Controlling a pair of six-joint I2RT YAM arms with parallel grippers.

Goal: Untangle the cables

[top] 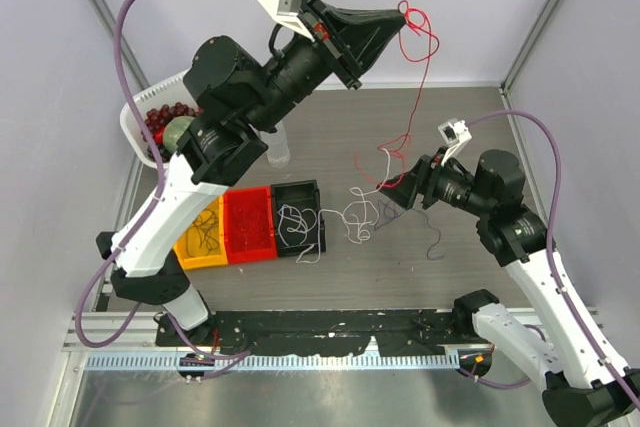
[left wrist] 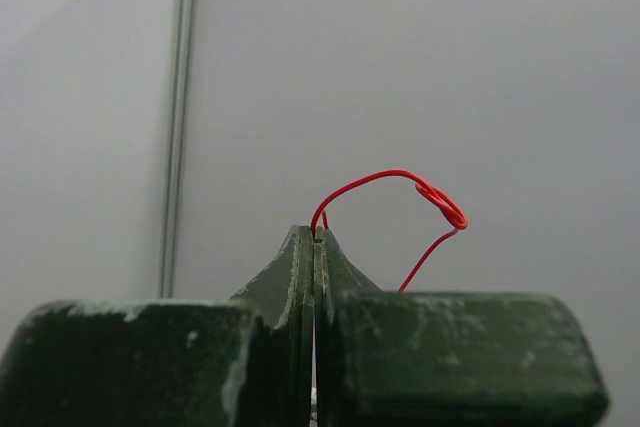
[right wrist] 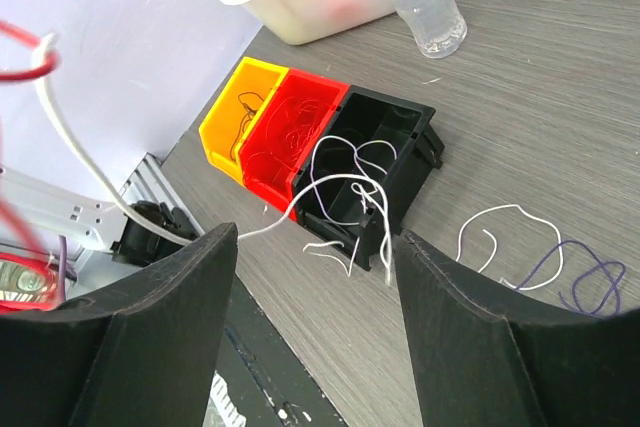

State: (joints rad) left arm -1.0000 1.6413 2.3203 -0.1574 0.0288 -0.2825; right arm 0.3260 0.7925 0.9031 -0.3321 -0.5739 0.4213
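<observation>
A grey wood-grain table point(top: 480, 277) is filling the middle of the top view. Pale panels are closing it in: a back wall point(top: 470, 7), a left wall point(top: 40, 97) and a right wall point(top: 600, 47). A left post point(top: 100, 2) and a right post point(top: 545, 12) are standing at the back corners. Soft, even light is falling. A metal rail point(top: 100, 332) is running along the near edge, a shiny sheet point(top: 330, 402) lying below it.

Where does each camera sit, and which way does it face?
Top external: above and behind, looking down on the table; left arm and right arm show.
Left wrist: raised, facing a blank wall; its shut left pincer pinches the red cable.
Right wrist: well above the table, facing the bins; its open right pincer frames the view.
Shared: top and left wrist show the red cable; top and right wrist, the bins.
</observation>
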